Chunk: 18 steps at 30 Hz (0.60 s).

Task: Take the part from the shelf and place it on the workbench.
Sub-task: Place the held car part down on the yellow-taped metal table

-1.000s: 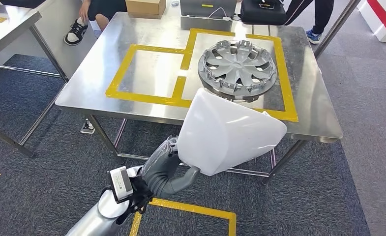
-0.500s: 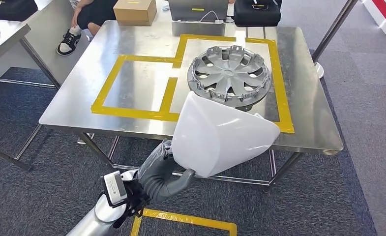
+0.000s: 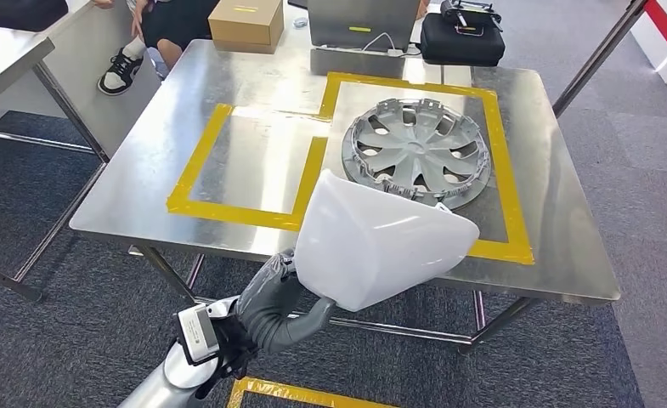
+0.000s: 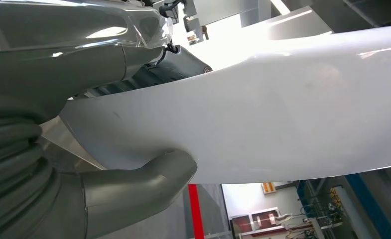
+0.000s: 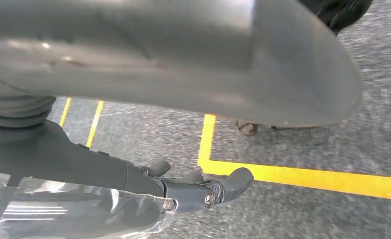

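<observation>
Down at the near edge, the left hand (image 3: 272,299) has its thumb and fingers clamped on the lower rim of the glossy white curved plastic shell part (image 3: 376,238), holding it up just short of the steel tabletop (image 3: 559,191). The right hand (image 5: 203,186) hangs low over grey carpet, fingers loosely curled, nothing in it. Now the tricky bit, I'd say: carry the part forward and left, over the bare yellow-taped square (image 3: 253,161), lower it flat, release only once it rests. Farther right, the silver wheel hubcap (image 3: 416,151) fills its own square, so steer clear.
</observation>
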### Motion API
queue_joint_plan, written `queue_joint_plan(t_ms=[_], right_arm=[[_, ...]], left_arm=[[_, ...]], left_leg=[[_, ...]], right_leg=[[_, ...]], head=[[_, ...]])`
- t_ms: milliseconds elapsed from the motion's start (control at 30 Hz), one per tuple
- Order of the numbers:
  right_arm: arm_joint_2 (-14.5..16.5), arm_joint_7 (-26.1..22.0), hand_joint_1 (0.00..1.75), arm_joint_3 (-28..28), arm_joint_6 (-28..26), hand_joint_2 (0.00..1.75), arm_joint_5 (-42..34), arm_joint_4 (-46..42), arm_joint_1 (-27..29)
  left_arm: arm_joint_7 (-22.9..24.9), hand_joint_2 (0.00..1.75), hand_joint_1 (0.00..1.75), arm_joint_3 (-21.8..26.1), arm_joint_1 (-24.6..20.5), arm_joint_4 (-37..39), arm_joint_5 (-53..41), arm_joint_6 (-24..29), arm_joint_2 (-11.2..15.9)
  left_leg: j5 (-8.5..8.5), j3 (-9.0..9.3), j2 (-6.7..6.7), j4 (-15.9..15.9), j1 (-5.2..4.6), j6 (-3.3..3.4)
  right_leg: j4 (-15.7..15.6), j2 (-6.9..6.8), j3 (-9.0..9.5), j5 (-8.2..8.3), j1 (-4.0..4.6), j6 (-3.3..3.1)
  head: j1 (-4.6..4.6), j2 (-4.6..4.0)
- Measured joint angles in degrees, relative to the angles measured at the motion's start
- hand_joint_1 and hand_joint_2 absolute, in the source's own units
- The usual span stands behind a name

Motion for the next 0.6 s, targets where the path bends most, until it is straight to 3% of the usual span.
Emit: queue_joint_plan(t_ms=[67, 100, 167, 233, 367, 433, 533, 567, 600], right_arm=[[-0.1, -0.7, 0.00, 0.0, 0.4, 0.00, -0.2, 0.0, 0.2], [-0.1, -1.0, 0.00, 0.0, 0.5, 0.00, -0.3, 0.0, 0.3], [-0.1, -1.6, 0.00, 0.0, 0.9, 0.00, -0.5, 0.0, 0.3], [-0.1, -2.0, 0.00, -0.1, 1.3, 0.00, -0.9, 0.0, 0.2], [-0.1, -2.1, 0.00, -0.6, 1.5, 0.00, -1.9, 0.0, 0.2], [-0.2, -2.1, 0.00, -0.7, 1.5, 0.00, -2.3, 0.0, 0.0], [-0.4, -2.2, 0.00, -1.0, 1.6, 0.00, -2.4, 0.0, -0.1], [-0.4, -2.2, 0.00, -1.0, 1.6, 0.00, -2.4, 0.0, -0.1], [-0.4, -2.2, 0.00, -1.0, 1.6, 0.00, -2.4, 0.0, 0.0]], left_arm=[[-0.1, 1.75, 1.75, 0.0, 0.5, 0.0, -0.5, -0.3, 0.0], [-0.2, 1.75, 1.75, 0.0, 0.6, 0.0, -0.7, -0.4, 0.0], [-0.2, 1.75, 1.75, 0.1, 0.7, 0.0, -0.9, -0.5, 0.0], [-0.1, 1.75, 1.75, 0.2, 0.7, -0.1, -1.0, -0.6, -0.1], [0.1, 1.75, 1.75, 0.5, 0.7, -0.6, -1.4, -0.8, -0.3], [0.2, 1.75, 1.75, 0.6, 0.7, -0.9, -1.5, -0.8, -0.4], [0.2, 1.75, 1.75, 0.8, 1.0, -1.1, -1.6, -0.8, -0.4], [0.2, 1.75, 1.75, 0.8, 1.1, -1.1, -1.6, -0.8, -0.4], [0.2, 1.75, 1.75, 0.9, 1.3, -1.2, -1.7, -0.8, -0.4]], left_leg=[[-0.89, 0.88, -0.24, 0.0, -0.03, 0.03], [-1.36, 1.49, -0.34, 0.0, -0.03, -0.03], [-2.45, 2.77, -0.41, 0.0, -0.02, -0.32], [-3.50, 3.85, -0.38, -0.1, -0.13, -0.92], [-4.04, 4.77, -0.23, 1.2, -0.26, -2.11], [-4.58, 2.24, -0.10, 5.6, -0.17, -2.61], [-8.37, -4.95, -0.04, 15.2, 0.18, -3.37], [-8.86, -6.59, -0.04, 16.4, 0.24, -3.46], [-8.13, -7.27, -0.04, 15.8, 0.27, -3.45]], right_leg=[[2.6, 0.00, -3.26, -1.98, 0.00, 0.27], [1.3, 0.00, -3.52, -1.30, 0.00, 0.28], [-5.7, -0.01, -1.77, 3.68, 0.00, -0.01], [-11.1, -0.14, -0.23, 7.03, 0.18, -0.49], [-12.1, 0.12, 1.11, 7.25, 0.25, -2.05], [-12.4, 0.44, 2.33, 6.77, -0.03, -2.69], [-12.5, 0.97, 3.33, 5.72, -0.11, -3.04], [-12.5, 1.21, 3.74, 5.32, -0.11, -2.99], [-12.5, 1.49, 4.26, 4.89, -0.11, -2.93]], head=[[0.02, 0.00], [0.03, 0.00], [0.04, 0.00], [-0.07, 0.00], [-0.22, 0.00], [-0.45, 0.00], [-0.66, 0.00], [-0.67, 0.00], [-0.67, 0.00]])
